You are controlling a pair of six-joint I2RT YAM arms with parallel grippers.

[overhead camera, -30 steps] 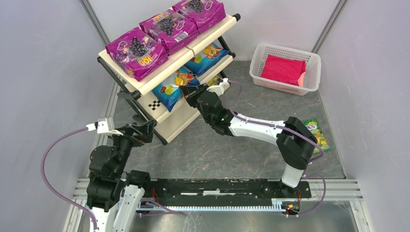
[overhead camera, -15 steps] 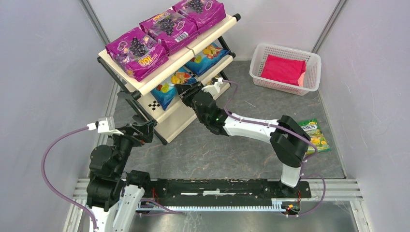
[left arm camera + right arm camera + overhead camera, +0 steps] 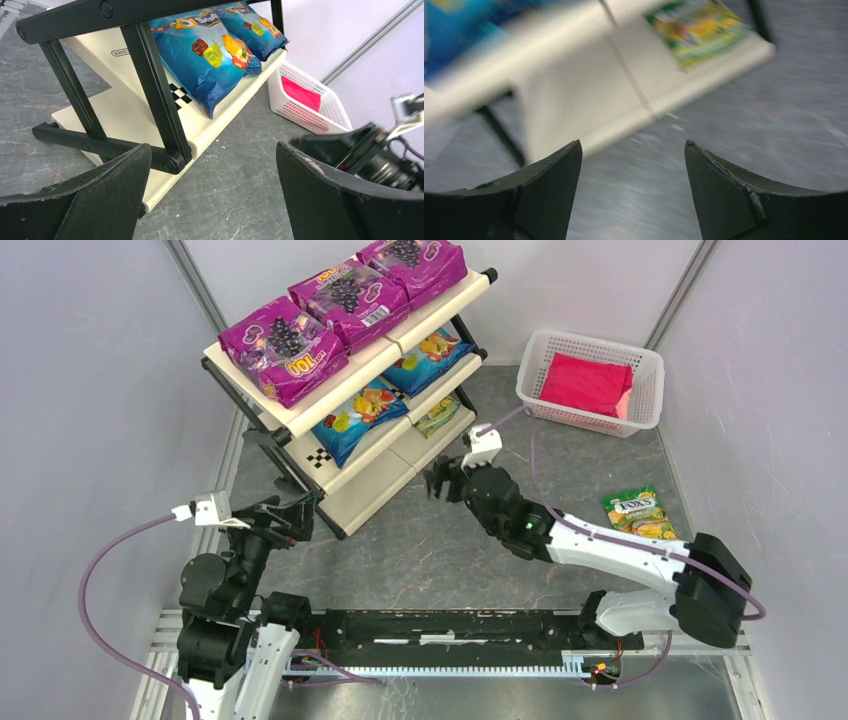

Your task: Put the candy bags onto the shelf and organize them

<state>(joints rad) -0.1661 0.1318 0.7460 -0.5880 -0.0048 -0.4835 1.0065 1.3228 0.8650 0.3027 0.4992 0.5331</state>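
The cream shelf (image 3: 385, 475) holds three magenta candy bags (image 3: 285, 345) on its top tier and two blue ones (image 3: 355, 415) on the middle tier. A green-yellow bag (image 3: 437, 417) lies on the lowest tier, blurred in the right wrist view (image 3: 696, 27). Another green-yellow bag (image 3: 638, 513) lies on the floor at the right. My right gripper (image 3: 437, 483) hangs open and empty over the floor just in front of the shelf (image 3: 574, 85), clear of it. My left gripper (image 3: 300, 515) is open and empty by the shelf's near left corner (image 3: 115, 100), facing the blue bags (image 3: 210, 60).
A white perforated basket (image 3: 535, 365) with a plain pink-red bundle (image 3: 587, 383) stands at the back right, also in the left wrist view (image 3: 310, 107). Grey walls close in on both sides. The right arm's wrist (image 3: 370, 155) shows at the right of the left wrist view.
My right gripper opened, left the green-yellow bag on the lowest tier and pulled back to the right, away from the shelf. The left arm shifted only slightly.
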